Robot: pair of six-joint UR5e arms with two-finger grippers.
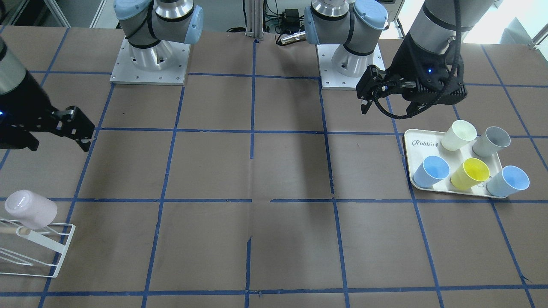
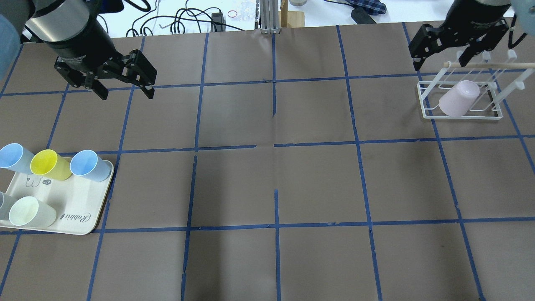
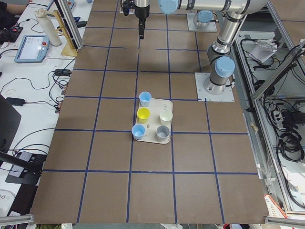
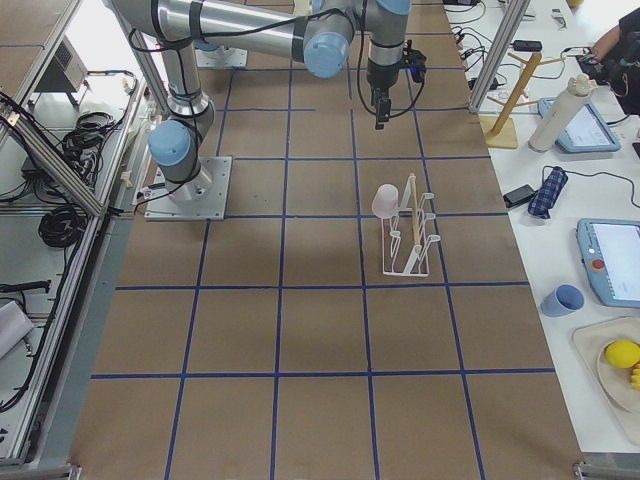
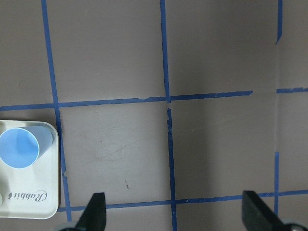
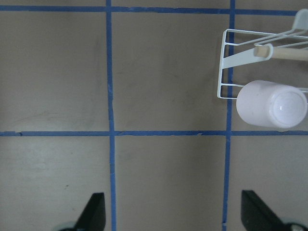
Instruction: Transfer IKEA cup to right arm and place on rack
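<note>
From the front, we see the IKEA cup (image 1: 31, 209) upturned on the rack (image 1: 55, 246), clear of the right gripper (image 1: 58, 144), whose jaws stand apart and empty. Overhead, the left gripper (image 2: 125, 90) is likewise spread, holding nothing. In the right wrist view the cup sits tilted at the rack's end; we judge a careless retreat could nudge the rack and tip it off.

Cream tray (image 1: 417, 149) holding yellow cup (image 1: 469, 173), cream cup (image 1: 458, 134), grey cup (image 1: 491, 141), blue cups (image 1: 431, 171).
</note>
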